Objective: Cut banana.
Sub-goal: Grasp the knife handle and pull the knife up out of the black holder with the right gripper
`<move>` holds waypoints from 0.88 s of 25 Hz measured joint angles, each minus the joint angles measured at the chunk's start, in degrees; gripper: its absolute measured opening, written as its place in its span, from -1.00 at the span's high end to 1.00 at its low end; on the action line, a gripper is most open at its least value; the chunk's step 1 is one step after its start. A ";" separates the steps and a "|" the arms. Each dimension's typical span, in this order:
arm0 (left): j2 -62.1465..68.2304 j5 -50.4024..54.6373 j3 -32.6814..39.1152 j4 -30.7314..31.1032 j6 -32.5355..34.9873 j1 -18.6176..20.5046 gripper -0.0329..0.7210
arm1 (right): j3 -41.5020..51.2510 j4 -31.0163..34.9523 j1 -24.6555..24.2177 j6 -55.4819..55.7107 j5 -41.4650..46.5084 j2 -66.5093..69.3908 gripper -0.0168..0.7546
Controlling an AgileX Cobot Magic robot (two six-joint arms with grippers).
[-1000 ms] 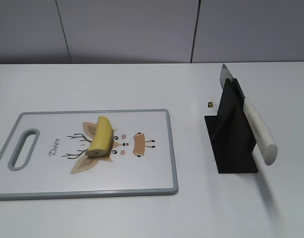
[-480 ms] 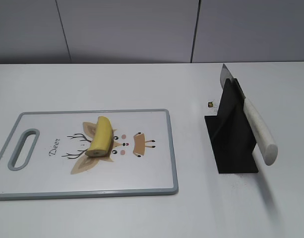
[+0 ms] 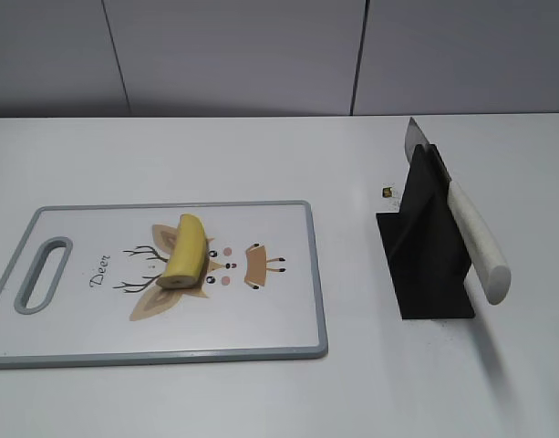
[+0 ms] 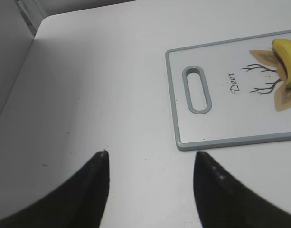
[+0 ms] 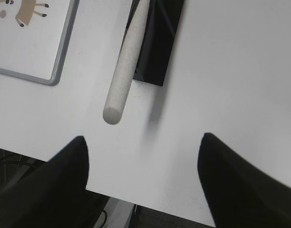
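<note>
The one bit of writing on show is "Deer", in slanted script on the board [image 3: 160, 278], just right of its grey handle slot [image 3: 42, 274] in the exterior view and legible again at upper right of the left wrist view. The banana [image 3: 186, 251] lies on the board at left centre of the exterior frame, right on top of the deer drawing [image 3: 229, 266], its flat cut end facing the lower edge of the frame; the left wrist view catches only a yellow end of it at the far upper right. Over on the right of the exterior frame, the knife [image 3: 471, 239] sits slotted in a black stand [image 3: 425, 265], steel blade tip poking up behind, pale handle sloping down toward lower right, and a tiny dark speck [image 3: 387, 192] rests on the table [image 3: 261, 155] just left of the stand. Set against the two earlier exterior frames, nothing has budged: banana, board, knife and stand all sit exactly where they were, and no arm has entered that view. The left gripper [image 4: 150, 164] hangs over bare table with its jaws spread wide and nothing between them; the right gripper [image 5: 143, 156] is likewise spread wide and empty, hovering just below the handle's butt end.
</note>
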 joint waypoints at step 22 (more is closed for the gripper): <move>0.00 0.00 0.00 0.00 0.00 0.00 -0.55 | -3.48 5.15 0.00 7.13 -3.46 28.51 -0.42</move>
